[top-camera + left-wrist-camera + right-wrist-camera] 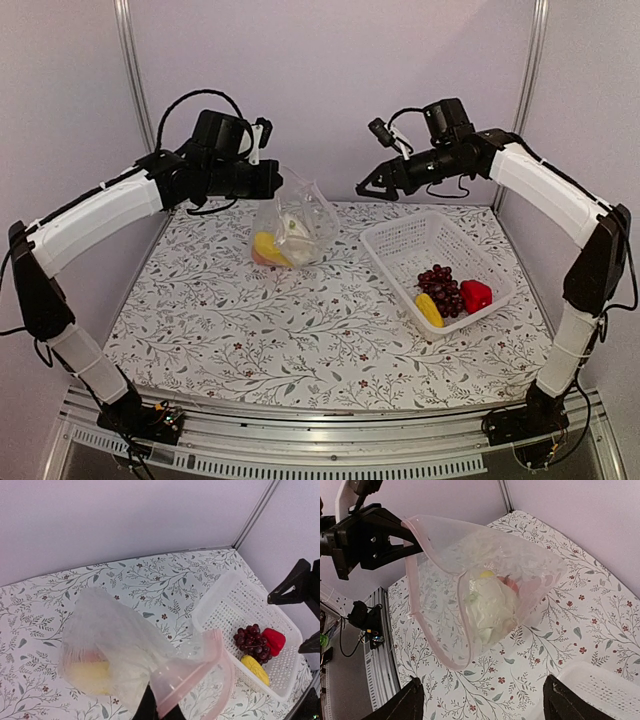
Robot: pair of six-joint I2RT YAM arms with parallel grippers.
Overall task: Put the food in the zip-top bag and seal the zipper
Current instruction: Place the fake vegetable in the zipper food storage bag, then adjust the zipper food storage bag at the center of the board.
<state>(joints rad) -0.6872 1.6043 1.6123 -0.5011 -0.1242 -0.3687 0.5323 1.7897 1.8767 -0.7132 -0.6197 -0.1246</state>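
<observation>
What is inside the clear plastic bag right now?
Inside the zip-top bag lie the white cauliflower, a yellow piece and an orange-red piece. The crinkled plastic blurs them, so anything beneath the cauliflower is hidden.

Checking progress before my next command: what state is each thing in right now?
zip-top bag: held up, partly filled
zipper: unsealed, mouth gaping
left gripper: shut on the bag's mouth
right gripper: open, empty
basket: holds grapes, red piece, yellow piece
</observation>
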